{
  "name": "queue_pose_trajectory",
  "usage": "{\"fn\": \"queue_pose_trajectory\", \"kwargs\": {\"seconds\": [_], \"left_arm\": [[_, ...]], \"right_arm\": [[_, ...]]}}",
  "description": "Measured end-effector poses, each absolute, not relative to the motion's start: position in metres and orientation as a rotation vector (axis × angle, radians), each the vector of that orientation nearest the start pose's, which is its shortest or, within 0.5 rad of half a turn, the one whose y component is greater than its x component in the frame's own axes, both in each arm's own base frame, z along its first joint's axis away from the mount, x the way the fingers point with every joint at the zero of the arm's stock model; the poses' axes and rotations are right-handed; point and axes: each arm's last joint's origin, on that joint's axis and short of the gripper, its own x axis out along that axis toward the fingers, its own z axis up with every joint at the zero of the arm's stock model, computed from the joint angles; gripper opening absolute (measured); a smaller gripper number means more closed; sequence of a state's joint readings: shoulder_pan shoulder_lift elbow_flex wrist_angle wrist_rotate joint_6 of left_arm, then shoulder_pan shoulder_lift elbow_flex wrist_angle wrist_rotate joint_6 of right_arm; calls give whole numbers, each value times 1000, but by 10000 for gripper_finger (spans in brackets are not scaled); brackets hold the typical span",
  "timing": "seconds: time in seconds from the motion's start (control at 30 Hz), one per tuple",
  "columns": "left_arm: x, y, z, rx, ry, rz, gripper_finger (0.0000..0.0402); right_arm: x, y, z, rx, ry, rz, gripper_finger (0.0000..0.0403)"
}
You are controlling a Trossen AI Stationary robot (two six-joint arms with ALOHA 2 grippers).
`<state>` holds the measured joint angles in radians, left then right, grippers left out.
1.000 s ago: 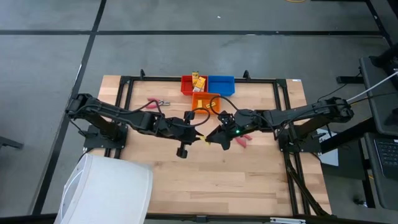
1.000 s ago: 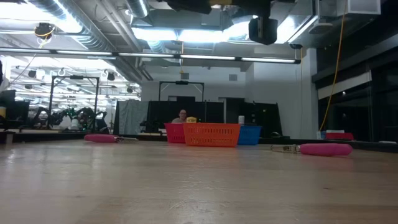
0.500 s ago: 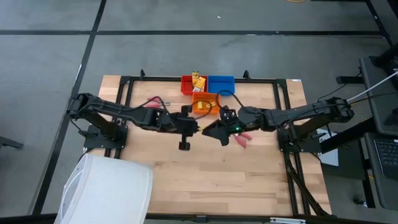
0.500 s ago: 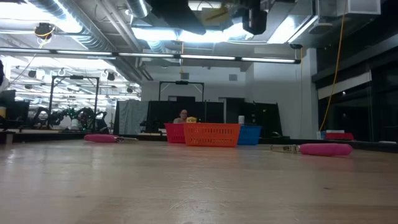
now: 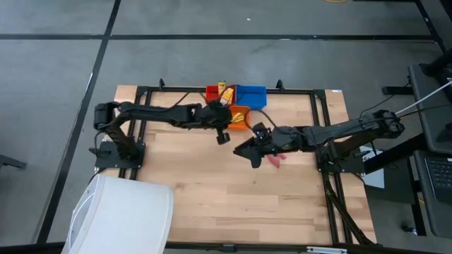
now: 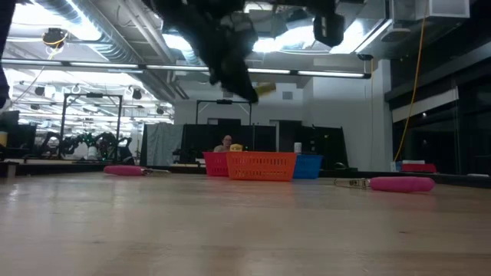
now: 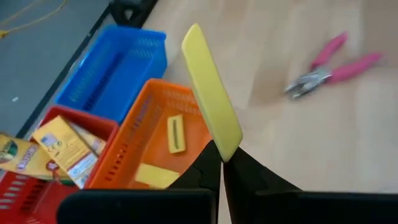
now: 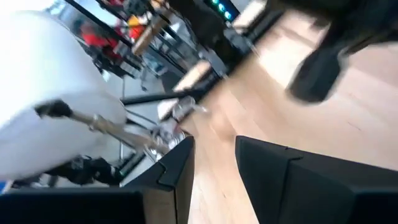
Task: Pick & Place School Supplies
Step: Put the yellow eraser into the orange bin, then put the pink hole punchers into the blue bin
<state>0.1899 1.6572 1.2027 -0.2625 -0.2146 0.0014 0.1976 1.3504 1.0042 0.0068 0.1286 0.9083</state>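
Above the orange bin [image 7: 143, 140], at twelve o'clock on the table [image 5: 212, 190], a flat yellow block [image 7: 211, 93] is held upright by one end in the left gripper [image 7: 222, 163], its jaws pinched tight on it. Two similar yellow pieces [image 7: 176, 133] already lie in that bin. For a clean drop, the block should be centred over the bin and lowered before release. Toward three o'clock, the right gripper [image 8: 212, 163] is seen partly open and empty above bare wood near pink-handled pliers [image 5: 277, 158]. From table height, only the right gripper is cut off and the bins' contents hidden.
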Motion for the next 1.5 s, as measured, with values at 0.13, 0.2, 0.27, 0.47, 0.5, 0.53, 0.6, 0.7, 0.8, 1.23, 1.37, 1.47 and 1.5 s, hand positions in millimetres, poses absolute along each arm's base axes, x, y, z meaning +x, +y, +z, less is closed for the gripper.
{"fn": "queue_pose_trajectory", "kwargs": {"seconds": [0.13, 0.2, 0.27, 0.47, 0.5, 0.53, 0.6, 0.7, 0.8, 1.23, 1.37, 1.47, 1.5], "left_arm": [[362, 95, 221, -6, 791, 418, 1], [366, 104, 207, -25, 815, 417, 1], [369, 112, 196, -41, 821, 413, 1], [374, 129, 166, -89, 861, 419, 3], [374, 131, 164, -99, 868, 411, 5], [374, 132, 162, -106, 868, 404, 8], [373, 134, 162, -110, 869, 411, 17], [372, 135, 171, -86, 845, 457, 39], [373, 136, 186, -48, 764, 469, 63], [355, 87, 246, -61, 712, 267, 131], [347, 44, 276, 28, 641, 168, 128], [338, 13, 297, 43, 567, 96, 129], [335, 3, 303, 38, 546, 81, 132]], "right_arm": [[288, 66, 300, 843, 414, -124, 122], [281, 72, 297, 840, 458, -153, 122], [274, 78, 294, 839, 505, -186, 122], [256, 97, 287, 854, 596, -260, 122], [254, 100, 287, 859, 598, -265, 122], [252, 102, 286, 860, 602, -277, 122], [248, 106, 283, 859, 620, -307, 122], [241, 110, 279, 861, 652, -358, 122], [235, 112, 275, 854, 681, -409, 122], [197, 110, 252, 662, 1025, -595, 122], [196, 101, 232, 634, 1128, -578, 126], [198, 91, 215, 660, 1179, -563, 145], [199, 88, 210, 669, 1186, -549, 154]]}}
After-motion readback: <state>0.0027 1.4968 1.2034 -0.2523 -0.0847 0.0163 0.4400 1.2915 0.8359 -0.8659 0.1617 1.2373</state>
